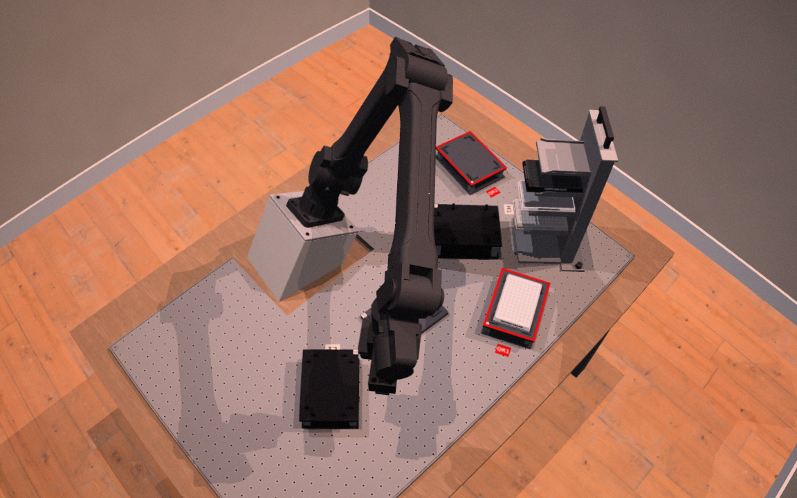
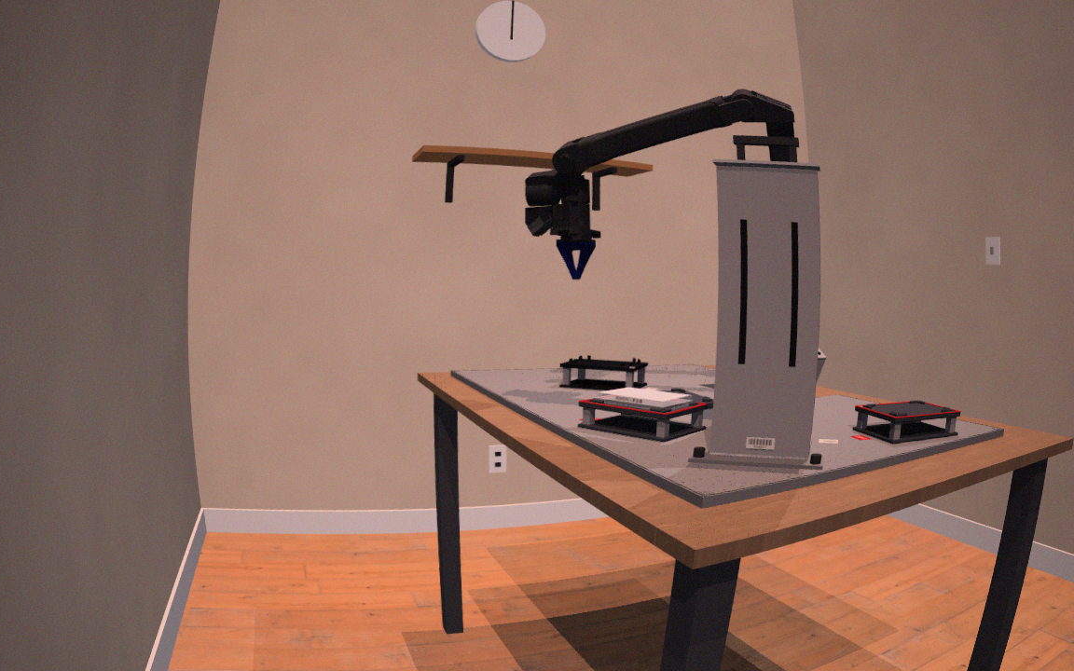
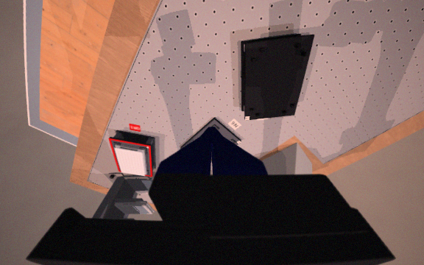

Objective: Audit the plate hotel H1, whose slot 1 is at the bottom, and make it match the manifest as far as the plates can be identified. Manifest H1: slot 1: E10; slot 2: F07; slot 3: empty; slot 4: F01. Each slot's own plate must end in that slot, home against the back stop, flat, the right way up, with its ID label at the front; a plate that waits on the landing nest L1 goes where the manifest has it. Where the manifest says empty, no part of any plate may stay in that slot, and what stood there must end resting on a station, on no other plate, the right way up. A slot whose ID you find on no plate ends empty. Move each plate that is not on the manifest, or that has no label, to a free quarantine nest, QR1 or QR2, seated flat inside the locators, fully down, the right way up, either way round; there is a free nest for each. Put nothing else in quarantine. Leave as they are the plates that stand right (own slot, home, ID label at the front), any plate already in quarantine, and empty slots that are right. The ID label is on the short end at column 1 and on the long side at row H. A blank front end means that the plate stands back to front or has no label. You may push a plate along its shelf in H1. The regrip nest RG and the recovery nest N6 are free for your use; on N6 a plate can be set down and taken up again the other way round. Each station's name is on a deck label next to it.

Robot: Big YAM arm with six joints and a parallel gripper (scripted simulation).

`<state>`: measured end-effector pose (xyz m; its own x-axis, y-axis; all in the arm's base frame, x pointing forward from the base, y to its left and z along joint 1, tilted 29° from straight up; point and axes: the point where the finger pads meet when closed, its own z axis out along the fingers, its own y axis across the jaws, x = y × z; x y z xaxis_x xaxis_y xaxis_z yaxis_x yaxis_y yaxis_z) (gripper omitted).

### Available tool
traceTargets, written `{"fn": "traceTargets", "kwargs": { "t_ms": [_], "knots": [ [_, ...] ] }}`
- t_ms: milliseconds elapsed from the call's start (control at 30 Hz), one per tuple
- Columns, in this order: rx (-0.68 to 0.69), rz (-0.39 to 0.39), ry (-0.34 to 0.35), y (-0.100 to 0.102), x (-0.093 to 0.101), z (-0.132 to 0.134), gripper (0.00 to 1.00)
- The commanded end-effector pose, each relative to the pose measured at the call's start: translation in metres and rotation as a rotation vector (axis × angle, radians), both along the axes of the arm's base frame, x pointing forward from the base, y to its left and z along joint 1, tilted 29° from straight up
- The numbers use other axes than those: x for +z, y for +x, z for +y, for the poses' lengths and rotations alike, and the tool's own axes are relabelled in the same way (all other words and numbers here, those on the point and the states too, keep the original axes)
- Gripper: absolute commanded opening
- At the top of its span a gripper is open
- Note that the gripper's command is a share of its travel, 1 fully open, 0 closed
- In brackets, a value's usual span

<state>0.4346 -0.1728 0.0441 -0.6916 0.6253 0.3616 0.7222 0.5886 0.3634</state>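
Note:
The plate hotel H1 stands at the right of the deck. A black plate sticks out below its grey top shelf, and two clear plates sit lower down. No ID labels are readable. A white plate lies in the red-framed nest QR1, also in the wrist view. QR2 is empty. My gripper is shut and empty, high above the deck between the black nest N6 and QR1. Its blue fingers point down over a flat grey nest.
The black regrip nest RG stands between the arm and the hotel. The arm's grey base block is at the deck's back left. The exterior view shows only the hotel's back.

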Motion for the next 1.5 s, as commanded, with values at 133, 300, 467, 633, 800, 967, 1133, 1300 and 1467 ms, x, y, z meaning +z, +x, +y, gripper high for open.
{"fn": "traceTargets", "kwargs": {
  "t_ms": [133,300,467,633,800,967,1133,1300,1467],
  "knots": [
    [0.112,-0.120,-0.042,0.006,0.032,0.010,0.00],
    [0.135,-0.121,-0.034,-0.007,0.036,0.024,0.00],
    [0.227,-0.178,-0.043,-0.016,0.042,0.035,0.00],
    [0.273,-0.206,-0.048,-0.024,0.047,0.043,0.00],
    [0.319,-0.225,-0.044,-0.034,0.052,0.053,0.00],
    [0.389,-0.270,-0.052,-0.043,0.056,0.064,0.00],
    [0.434,-0.295,-0.054,-0.055,0.061,0.075,0.00],
    [0.503,-0.332,-0.055,-0.063,0.063,0.082,0.00],
    [0.550,-0.359,-0.058,-0.075,0.066,0.093,0.00]
  ]
}}
